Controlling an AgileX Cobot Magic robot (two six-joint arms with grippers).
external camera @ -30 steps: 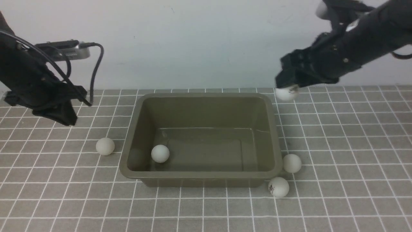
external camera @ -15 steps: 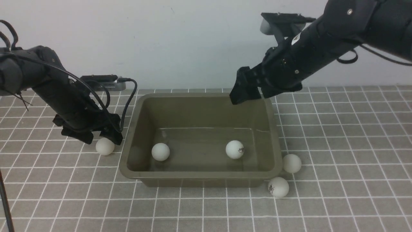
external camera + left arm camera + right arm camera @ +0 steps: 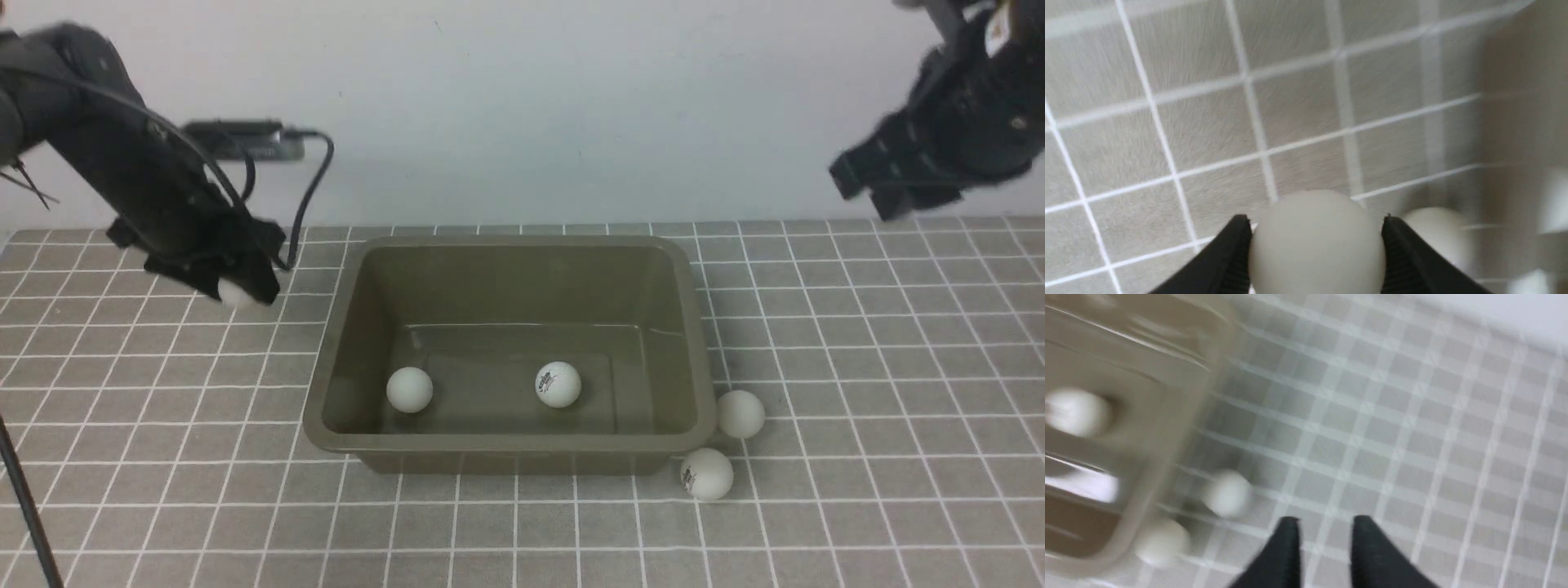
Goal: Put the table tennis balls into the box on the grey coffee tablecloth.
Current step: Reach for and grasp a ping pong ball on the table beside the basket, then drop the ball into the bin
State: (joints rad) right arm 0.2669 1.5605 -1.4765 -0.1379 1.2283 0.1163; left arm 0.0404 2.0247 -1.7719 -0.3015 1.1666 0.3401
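While left claw [image 3: 237, 278] grips ball [image 3: 237, 294] above cloth [image 3: 522, 531], left of box [image 3: 506, 443], right claw [image 3: 867, 194] hangs empty, fingers apart! Light, stiff, probably slippery: best pinched gently at widest part. Two balls beside box's near right corner, two inside.

left tool [image 3: 237, 286]: raised, tilted inward | right tool [image 3: 867, 196]: raised, jaws apart

Front view: from between the arms, facing forward over the box [image 3: 508, 445]. Left wrist: close above held ball [image 3: 1316, 245], facing cloth past left hand [image 3: 1316, 249]. Right wrist: farther off, looks past right hand [image 3: 1325, 526]; shares box's right side with front.
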